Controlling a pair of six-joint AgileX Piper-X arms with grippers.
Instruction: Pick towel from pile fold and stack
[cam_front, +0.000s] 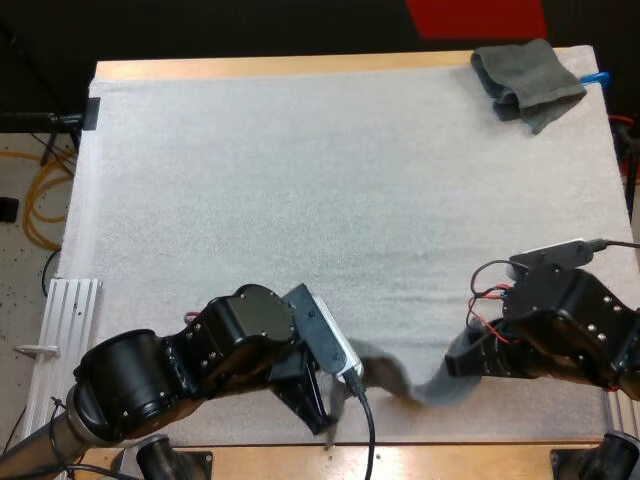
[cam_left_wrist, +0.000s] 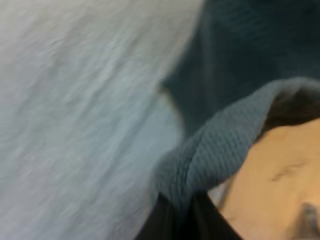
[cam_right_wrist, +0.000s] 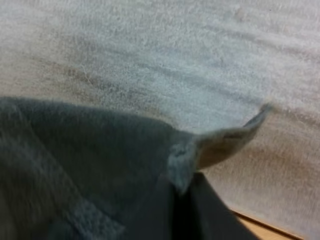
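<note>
A dark grey-green towel (cam_front: 412, 384) hangs stretched between my two grippers, high over the mat's near edge. My left gripper (cam_front: 338, 398) is shut on its left end; in the left wrist view the black fingers (cam_left_wrist: 165, 222) pinch a rolled edge of the towel (cam_left_wrist: 220, 145). At the towel's right end my right gripper (cam_front: 466, 358) is shut too, and in the right wrist view its fingers (cam_right_wrist: 210, 215) clamp a towel corner (cam_right_wrist: 181, 161) with the cloth (cam_right_wrist: 75, 160) sagging beside them. A second, crumpled towel (cam_front: 526, 78) lies at the mat's far right corner.
The white mat (cam_front: 300, 190) covers most of the wooden table (cam_front: 450, 460). The table's bare front edge (cam_left_wrist: 280, 185) lies right under the left gripper. A white rail (cam_front: 70, 310) stands off the table's left side.
</note>
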